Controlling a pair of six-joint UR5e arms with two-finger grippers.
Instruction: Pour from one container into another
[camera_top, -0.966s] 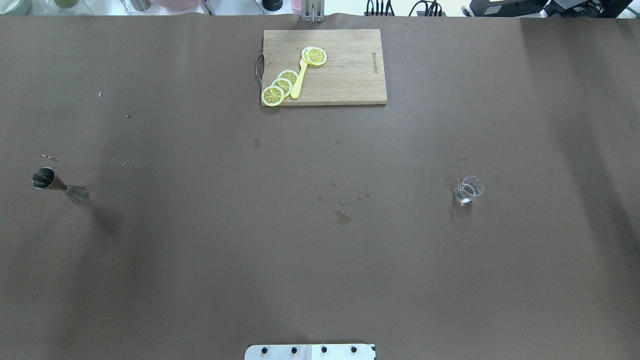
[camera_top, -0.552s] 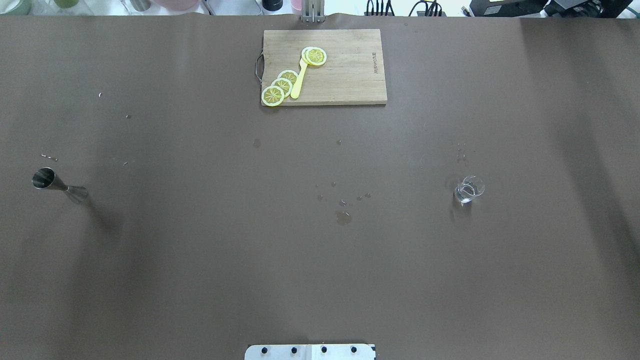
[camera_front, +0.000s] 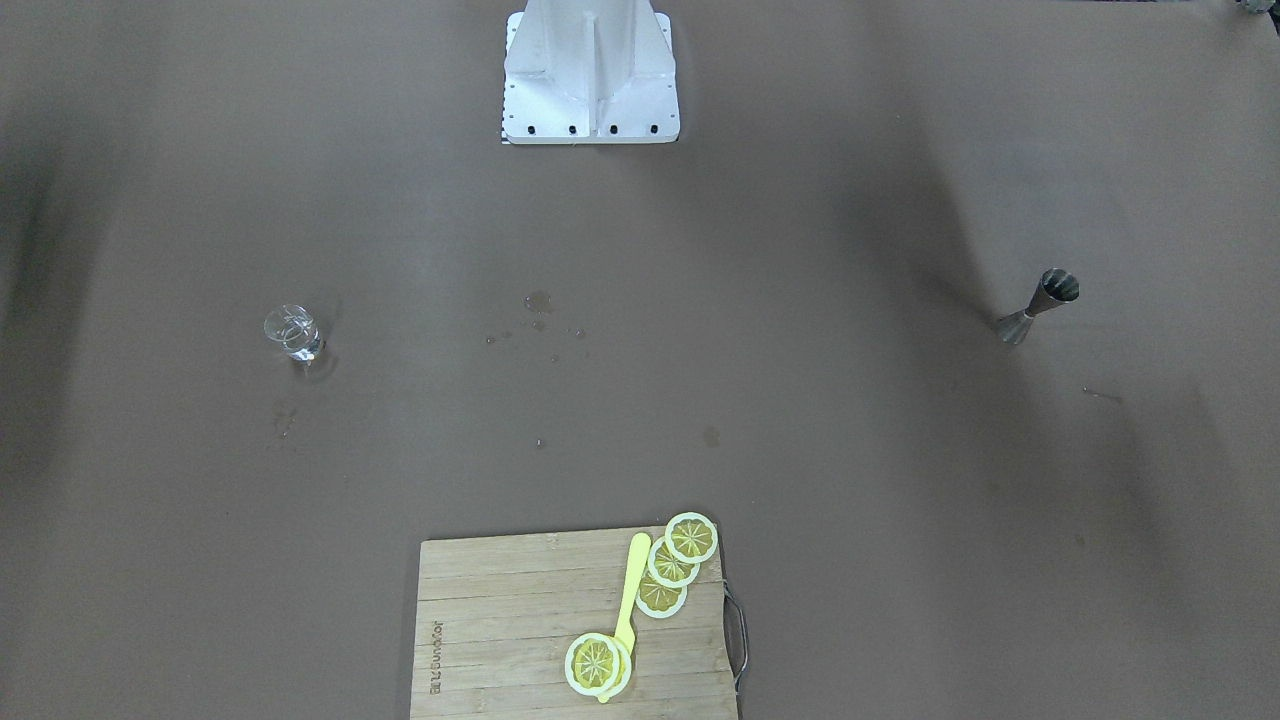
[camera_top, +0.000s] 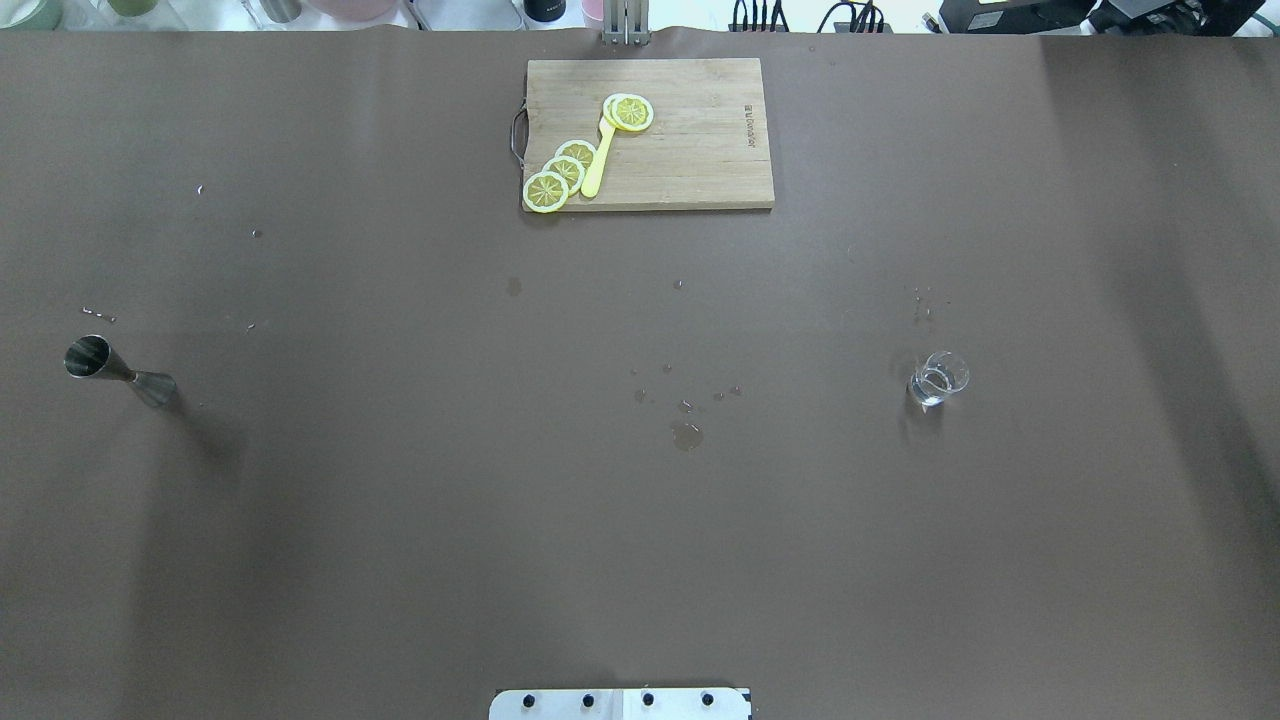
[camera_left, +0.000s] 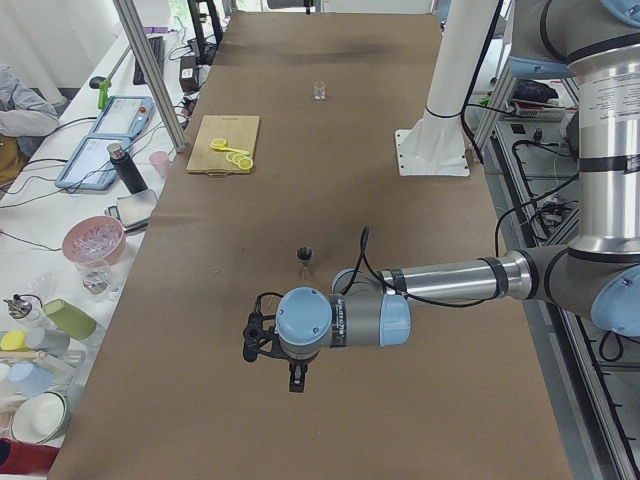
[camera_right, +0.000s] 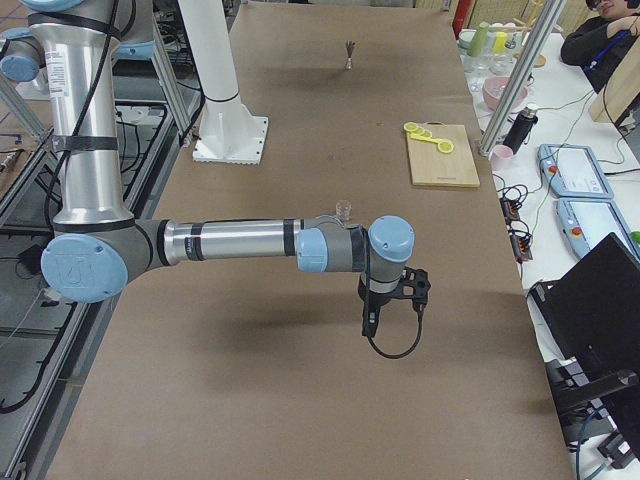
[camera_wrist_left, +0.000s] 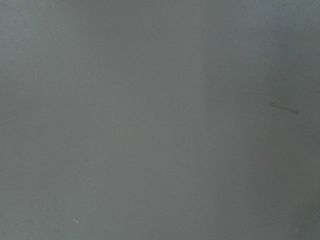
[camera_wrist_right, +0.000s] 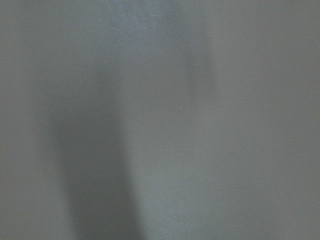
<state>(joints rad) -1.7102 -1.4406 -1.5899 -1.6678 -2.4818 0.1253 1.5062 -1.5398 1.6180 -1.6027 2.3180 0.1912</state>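
The small glass (camera_top: 938, 378) stands upright, well away from the cutting board (camera_top: 700, 150), nearer the robot and toward its right. It is clear, and whether it holds any liquid is hard to make out. The metal measuring cup (camera_top: 110, 368), hourglass-shaped with its mouth up, stands clearly farther from the board on the robot's left. A wide stretch of brown table (camera_top: 400, 560) lies between the two and around each. A few wet drops (camera_top: 686, 434) sit between them, straight out from the board toward the robot.

The board lies at the far edge, mid-table, with lemon slices (camera_top: 560, 170) and a yellow utensil on it.

You see the left gripper (camera_left: 297, 378) only from the side. It points down over the table, farther from the board than the cup, touching nothing. The right gripper (camera_right: 370, 322) hangs likewise past the glass. You cannot tell how wide either stands. Both wrist cameras give you only blurred brown surface.
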